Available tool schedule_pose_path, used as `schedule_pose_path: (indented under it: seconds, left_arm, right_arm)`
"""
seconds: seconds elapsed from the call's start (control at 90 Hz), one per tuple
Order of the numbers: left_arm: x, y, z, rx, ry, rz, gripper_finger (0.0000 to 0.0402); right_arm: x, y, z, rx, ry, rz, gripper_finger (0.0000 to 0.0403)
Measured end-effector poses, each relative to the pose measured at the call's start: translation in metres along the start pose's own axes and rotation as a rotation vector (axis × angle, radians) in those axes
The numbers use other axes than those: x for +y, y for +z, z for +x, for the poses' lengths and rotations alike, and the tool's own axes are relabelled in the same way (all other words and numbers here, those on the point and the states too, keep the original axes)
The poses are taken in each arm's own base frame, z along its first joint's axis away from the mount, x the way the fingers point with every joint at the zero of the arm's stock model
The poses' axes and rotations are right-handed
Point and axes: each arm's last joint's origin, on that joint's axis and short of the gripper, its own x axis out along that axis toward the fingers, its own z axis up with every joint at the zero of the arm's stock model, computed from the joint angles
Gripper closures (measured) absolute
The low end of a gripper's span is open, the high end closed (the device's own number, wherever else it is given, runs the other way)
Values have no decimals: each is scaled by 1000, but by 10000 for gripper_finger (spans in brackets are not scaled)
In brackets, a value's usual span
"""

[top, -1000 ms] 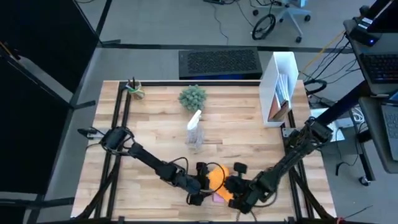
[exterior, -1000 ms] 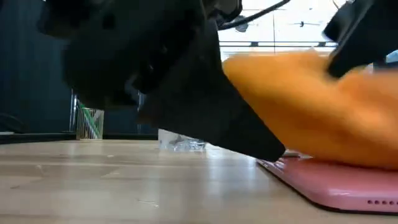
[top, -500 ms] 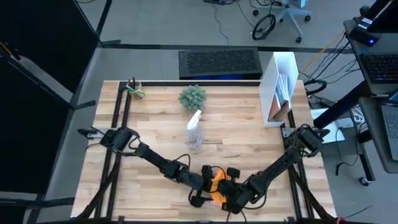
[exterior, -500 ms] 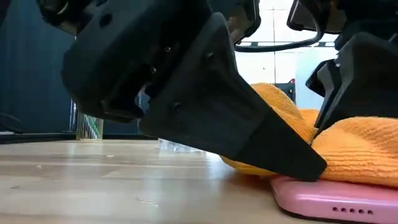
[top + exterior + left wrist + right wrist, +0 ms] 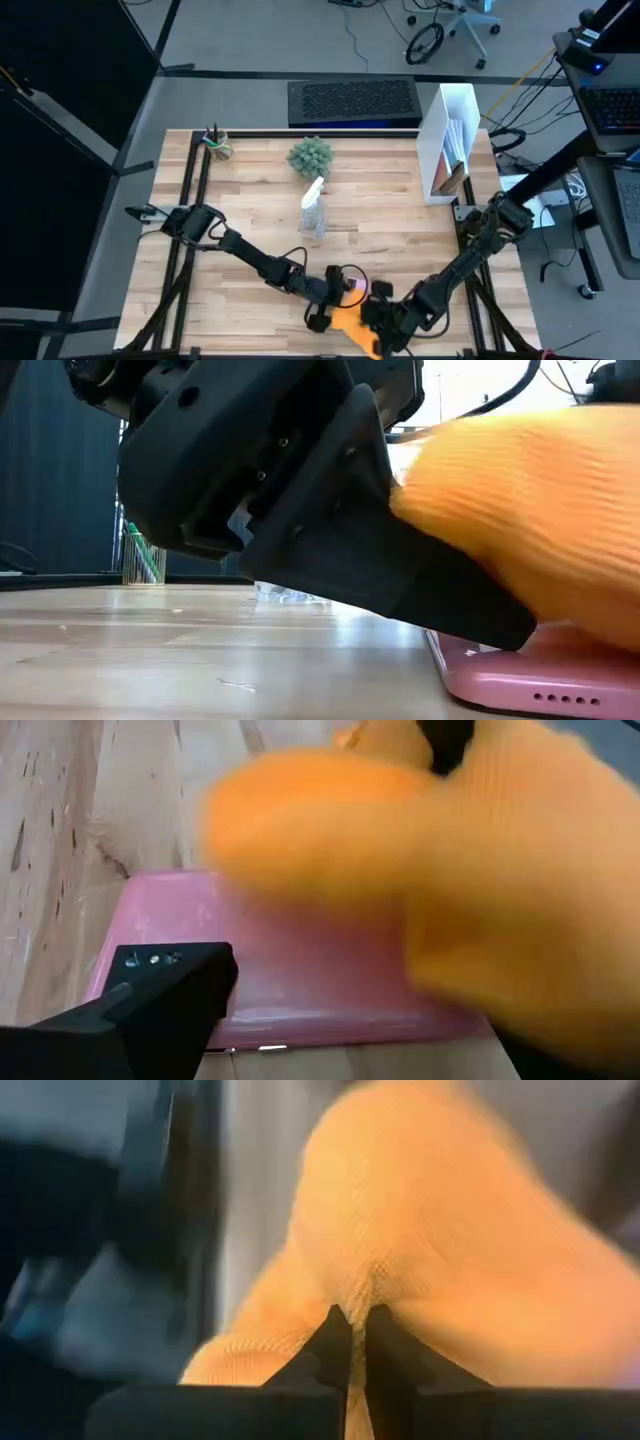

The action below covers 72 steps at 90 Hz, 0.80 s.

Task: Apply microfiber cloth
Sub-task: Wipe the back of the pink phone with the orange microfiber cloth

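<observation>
- Microfiber cloth [image 5: 352, 318] is held bunched at the table's [image 5: 400, 220] near edge, lying over the pink phone [image 5: 520, 670].
- Right gripper [image 5: 350, 1342] is seen with its jaws pinched narrow on a fold of the cloth.
- Left gripper [image 5: 322, 305] is placed just beside the phone; its jaw state cannot be told.
- Wiping is judged under way, with completion unconfirmed.
- Spray bottle [image 5: 313, 208] is noted well apart.

Office-like lab: swivel chair [image 5: 462, 22], floor cables [image 5: 425, 42].
</observation>
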Motion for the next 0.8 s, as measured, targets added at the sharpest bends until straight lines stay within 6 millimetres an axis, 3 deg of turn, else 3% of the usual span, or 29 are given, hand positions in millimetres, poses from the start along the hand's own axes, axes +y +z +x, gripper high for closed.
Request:
schedule_pose_path:
  seconds: [0.133,0.256,0.433,0.544,0.8]
  left_arm:
    - [0,0,0,-5,2,-3,7]
    - [0,0,0,-5,4,-4,7]
    - [1,0,0,-3,5,-5,7]
    - [1,-1,0,0,-1,-5,6]
    - [2,-1,0,7,7,-5,7]
  right_arm:
    - [-8,2,12,-53,-91,16,403]
    - [-13,-8,39,-34,-135,40,403]
    - [-6,-23,62,10,-49,89,403]
    - [2,-31,57,49,-5,115,403]
    - [10,-40,14,262,53,86,403]
